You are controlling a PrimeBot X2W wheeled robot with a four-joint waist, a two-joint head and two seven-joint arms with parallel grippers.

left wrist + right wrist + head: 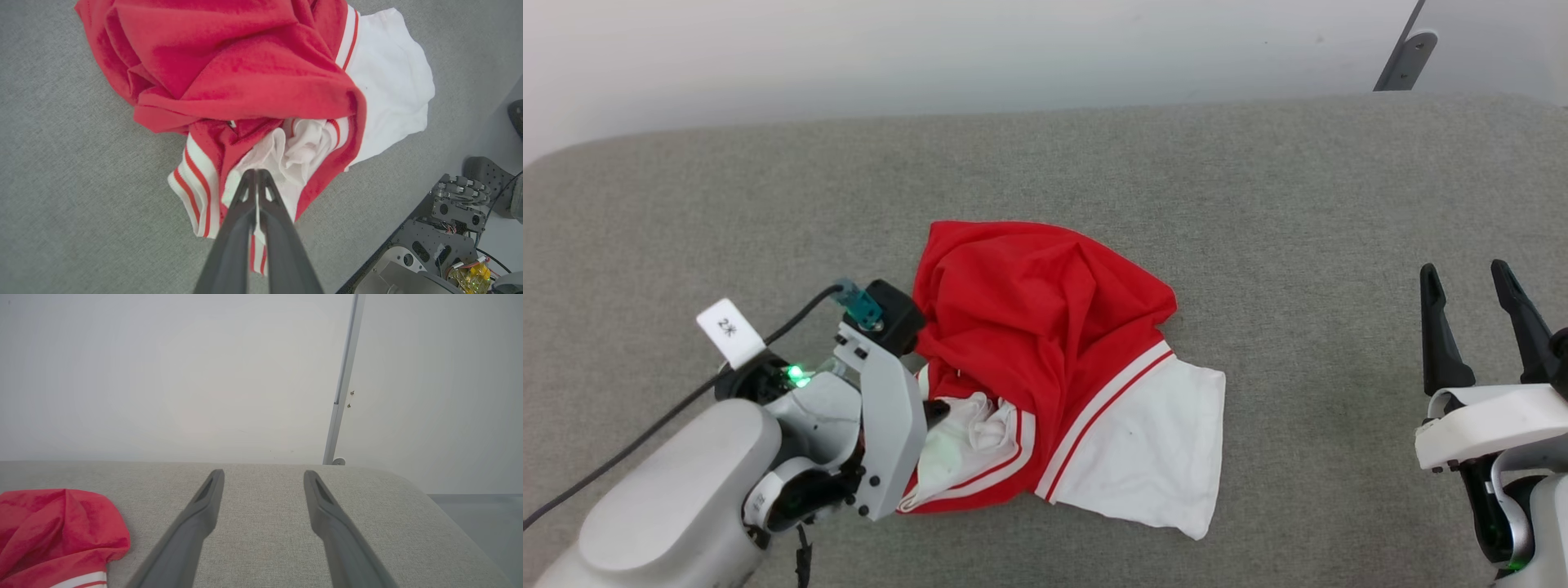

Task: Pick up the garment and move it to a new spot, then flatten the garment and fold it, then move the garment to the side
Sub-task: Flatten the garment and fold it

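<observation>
Nearest the head camera is the pale left forearm. At its end the left gripper (256, 179) has its two dark fingers pressed together on a fold of white cloth at the near left edge of the garment (1045, 327). The left wrist view shows a thin sliver of that cloth between them. A white tag (729, 331) on the black cable (645, 433) beside that wrist reads "2米". A second small label on the wrist ring is too small to read. A green light (796, 376) glows on the wrist.

The garment lies in a crumpled heap near the middle of the surface (1258, 204), a little left of centre. Its red body is bunched up on the far side, and one white sleeve (1152, 441) lies spread flat to the near right, with red-and-white stripe trim along its seam. The other sleeve is crumpled at the left gripper.

The right gripper (1466, 282) sits at the near right, well apart from the garment, with its fingers spread wide, holding nothing and pointing toward the far side.

The surface is grey woven upholstery with rounded far corners. Beyond it rises a plain white wall (931, 49), with a slanted grey metal bar (1405, 53) at the far right. Pale grey floor (470, 506) shows past the right end. The left wrist view shows the robot's dark base plate (429, 245), with wiring on it, on the near side.
</observation>
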